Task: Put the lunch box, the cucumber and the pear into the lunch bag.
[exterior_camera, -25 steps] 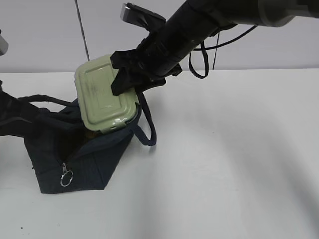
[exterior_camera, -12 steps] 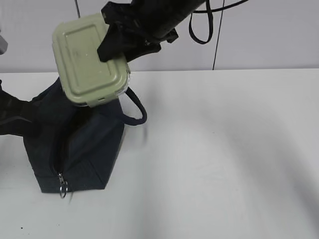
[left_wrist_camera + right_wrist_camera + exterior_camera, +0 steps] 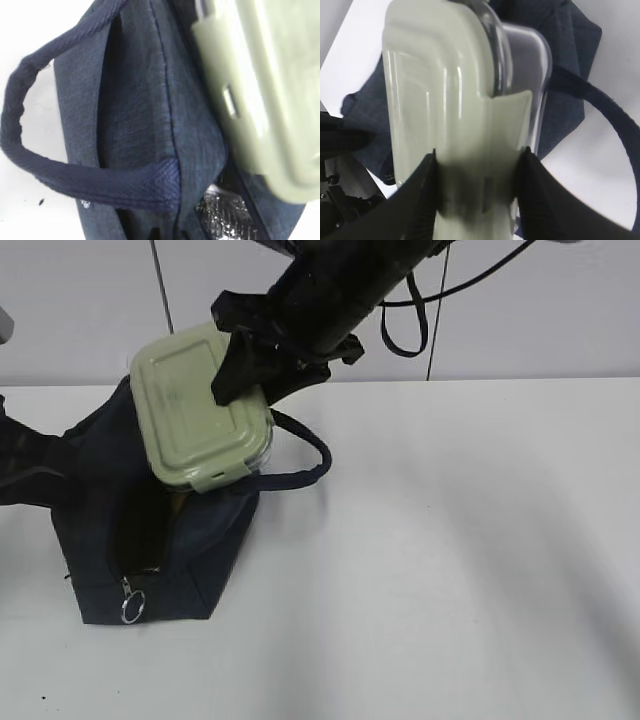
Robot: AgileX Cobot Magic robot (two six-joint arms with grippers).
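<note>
My right gripper (image 3: 250, 375) (image 3: 480, 152) is shut on the lunch box (image 3: 195, 420) (image 3: 445, 100), one finger on the sage-green lid and one on the glass underside. The box hangs tilted, its low corner at the open mouth of the navy lunch bag (image 3: 190, 560) (image 3: 140, 100). In the left wrist view the lunch box (image 3: 260, 90) fills the right side above the silver lining (image 3: 225, 215). My left arm (image 3: 20, 475) reaches in from the left, its gripper pinching the bag's fabric. The cucumber and the pear are hidden.
The bag's free loop handle (image 3: 305, 475) (image 3: 610, 105) droops to the right of the box. The zip's ring pull (image 3: 132, 608) hangs at the bag's front bottom. The white table (image 3: 450, 540) stretches to the right, and a cable (image 3: 405, 325) dangles from the right arm.
The bag went from slumped to standing taller. The right gripper swung the lunch box up and left, then brought it down to the bag's mouth.
</note>
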